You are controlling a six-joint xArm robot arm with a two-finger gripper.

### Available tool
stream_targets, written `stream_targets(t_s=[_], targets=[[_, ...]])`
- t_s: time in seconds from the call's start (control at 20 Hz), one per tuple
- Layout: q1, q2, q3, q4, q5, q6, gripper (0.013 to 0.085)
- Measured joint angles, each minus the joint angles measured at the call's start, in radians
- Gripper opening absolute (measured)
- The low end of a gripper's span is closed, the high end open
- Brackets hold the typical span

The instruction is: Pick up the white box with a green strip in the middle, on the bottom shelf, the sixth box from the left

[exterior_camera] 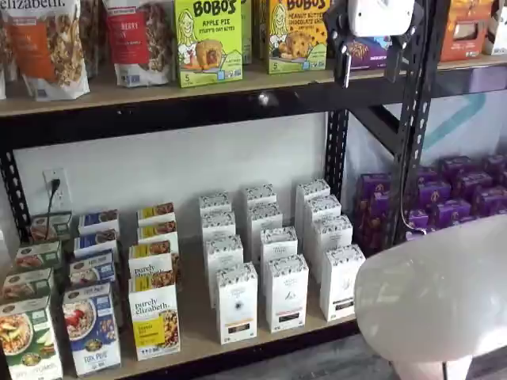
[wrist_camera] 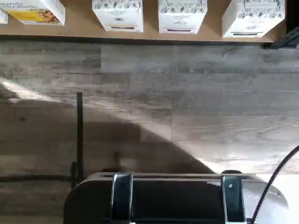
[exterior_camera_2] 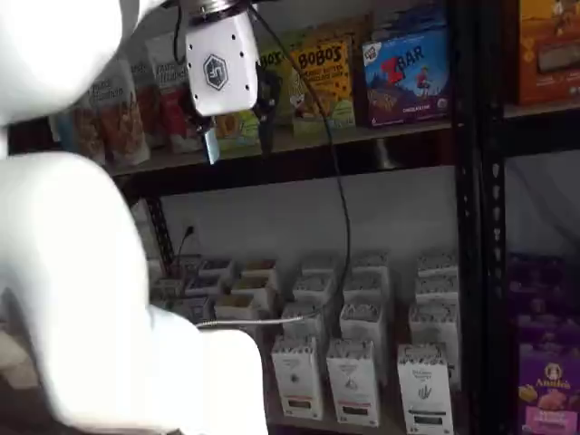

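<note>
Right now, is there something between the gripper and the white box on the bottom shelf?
Nothing visible blocks it. The gripper hangs high, level with the upper shelf, fingers apart and empty. The white box stands in the front row of the bottom shelf, at the right end, its face open to the aisle.

3 cams: wrist + 2 fixed shelf cams.
Wrist looks down on floor (wrist_camera: 187,93); both shelf views share bottom shelf (exterior_camera: 190,332) (exterior_camera_2: 381,421), one frontal, one oblique.

"BOBO'S APPLE PIE" on green box (exterior_camera: 207,39); "BOBO'S" on yellow box (exterior_camera: 297,33); "purely elizabeth" on white yellow-labelled box (exterior_camera: 155,317); "ZBAR" on blue box (exterior_camera_2: 408,74); "UF" emblem on gripper body (exterior_camera_2: 216,71).
</note>
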Motion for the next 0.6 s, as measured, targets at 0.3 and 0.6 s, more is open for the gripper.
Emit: stream_targets(t_s=[0.3,0.6], targets=[[0.021,0.005,-0.001,-0.035,0.007,0.011,0.0850],[0.023,-0.014,0.081,-0.044,-0.061,0.012,0.0850]])
